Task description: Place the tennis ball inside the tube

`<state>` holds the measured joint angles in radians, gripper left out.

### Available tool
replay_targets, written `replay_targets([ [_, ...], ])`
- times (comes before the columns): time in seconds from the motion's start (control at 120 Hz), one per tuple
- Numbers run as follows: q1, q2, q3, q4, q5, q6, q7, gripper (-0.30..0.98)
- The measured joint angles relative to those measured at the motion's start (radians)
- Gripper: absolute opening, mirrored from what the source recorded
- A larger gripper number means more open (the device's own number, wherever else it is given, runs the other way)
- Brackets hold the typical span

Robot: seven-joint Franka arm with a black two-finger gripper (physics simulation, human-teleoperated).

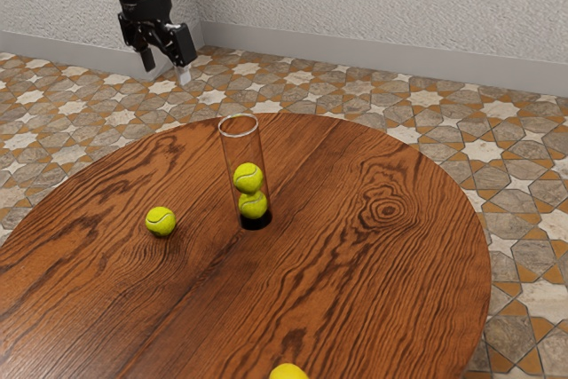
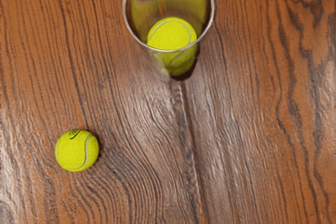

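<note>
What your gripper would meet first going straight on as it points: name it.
Most likely the bare tabletop, as the gripper points down; depth is unclear, so I can't rule out the loose tennis ball.

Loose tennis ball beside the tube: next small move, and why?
I'd probably ease the tool over toward the loose ball, fingers apart, before lowering. The tool is open, empty and high above the table; the ball sits off-centre in the wrist view. The tube stands upright, with room above its two balls.
</note>
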<state>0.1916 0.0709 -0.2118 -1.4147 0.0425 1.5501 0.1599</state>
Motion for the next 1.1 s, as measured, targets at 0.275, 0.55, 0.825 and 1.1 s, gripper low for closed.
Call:
replay_targets([
  [0.275, -0.003, 0.002, 0.003, -0.004, 0.0, -0.003, 0.002, 0.69],
  [0.55, -0.182, -0.063, 0.252, -0.215, -0.006, 0.006, -0.003, 0.69],
  [0.825, -0.19, -0.049, 0.353, -0.488, -0.016, 0.227, 0.02, 0.69],
  [1.1, -0.078, 0.016, 0.373, -0.593, -0.017, 0.464, 0.075, 0.69],
])
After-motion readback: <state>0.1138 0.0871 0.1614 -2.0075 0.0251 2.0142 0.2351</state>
